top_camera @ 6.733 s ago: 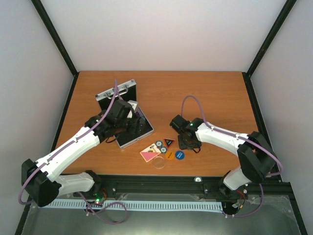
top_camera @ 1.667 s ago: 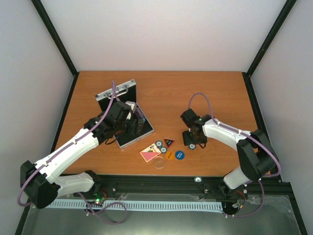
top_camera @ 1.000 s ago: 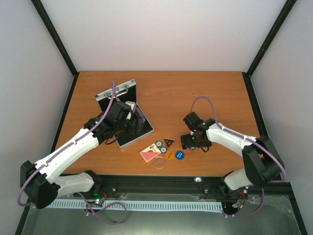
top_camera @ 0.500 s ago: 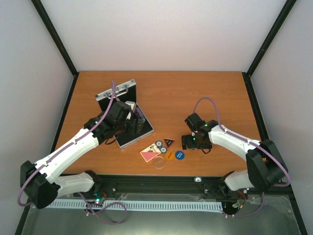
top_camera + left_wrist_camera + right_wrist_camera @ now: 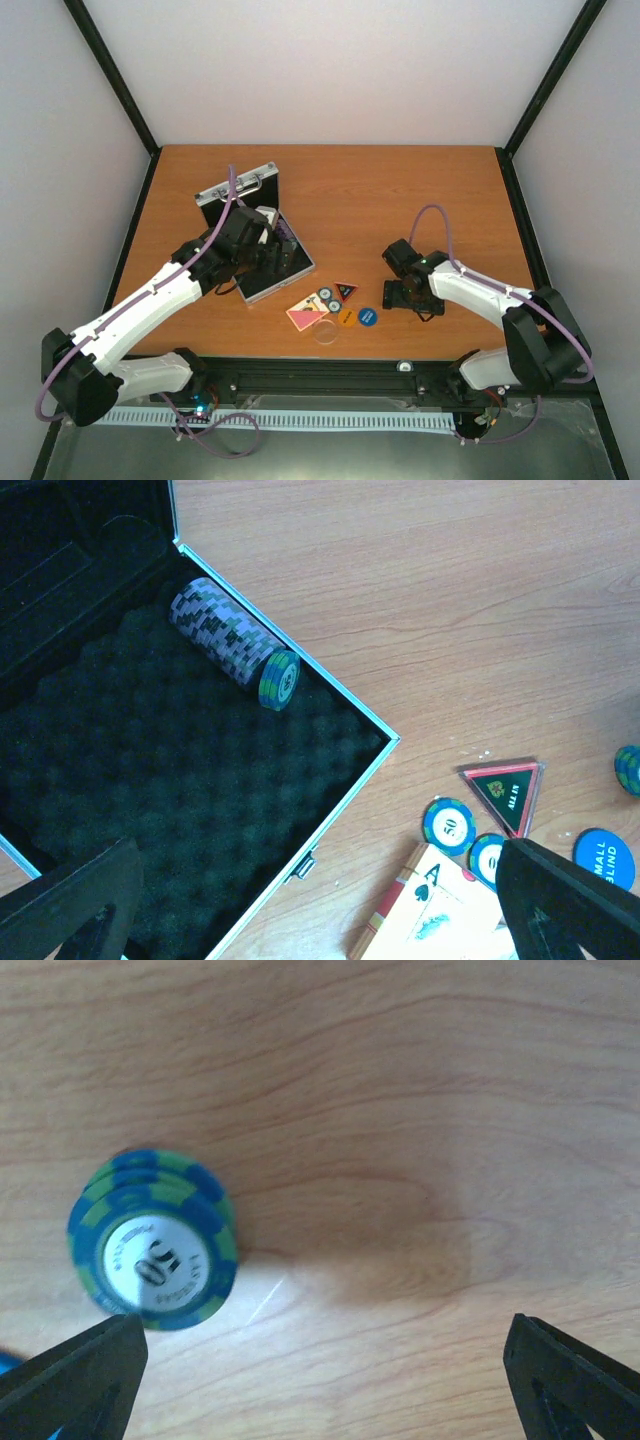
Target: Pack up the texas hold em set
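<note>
Hidden: in the top view the left arm covers much of the case [image 5: 240, 188]; the deck [image 5: 430, 915] is cut off by the left-wrist view's edge.
Case: open, left on the table [image 5: 400, 190]; a chip roll [image 5: 232, 642] lies on its foam against the rim.
Both wrist views: chip stack [image 5: 153, 1241] on the table.
Top only: clear disc [image 5: 326, 333].
Left gripper [image 5: 315, 880]: spread wide over the case, empty.
Right gripper [image 5: 322, 1360]: spread wide, empty.
</note>
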You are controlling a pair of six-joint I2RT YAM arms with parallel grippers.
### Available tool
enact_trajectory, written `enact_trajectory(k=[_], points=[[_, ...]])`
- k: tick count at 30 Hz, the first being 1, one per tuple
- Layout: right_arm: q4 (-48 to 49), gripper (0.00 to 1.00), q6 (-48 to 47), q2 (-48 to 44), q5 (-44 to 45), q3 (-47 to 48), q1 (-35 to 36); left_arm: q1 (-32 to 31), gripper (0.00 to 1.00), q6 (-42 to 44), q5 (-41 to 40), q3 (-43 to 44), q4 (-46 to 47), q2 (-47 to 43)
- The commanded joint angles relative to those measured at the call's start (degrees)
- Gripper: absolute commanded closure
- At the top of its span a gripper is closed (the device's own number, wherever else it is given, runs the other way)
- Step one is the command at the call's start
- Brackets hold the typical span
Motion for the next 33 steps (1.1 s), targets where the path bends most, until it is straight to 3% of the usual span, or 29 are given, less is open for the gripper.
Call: enact_trajectory(k=[1, 33], points=[[-0.17, 0.00, 3.08, -0.12, 4.78, 0.72, -1.33, -0.13, 0.00, 0.14, -0.42, 0.18, 1.01, -0.77], [2.16, 0.00, 4.04, -1.00, 4.68, -2.06, -4.26, -0.13, 0.00, 0.24, -0.68, 0.19, 1.10, 0.09]])
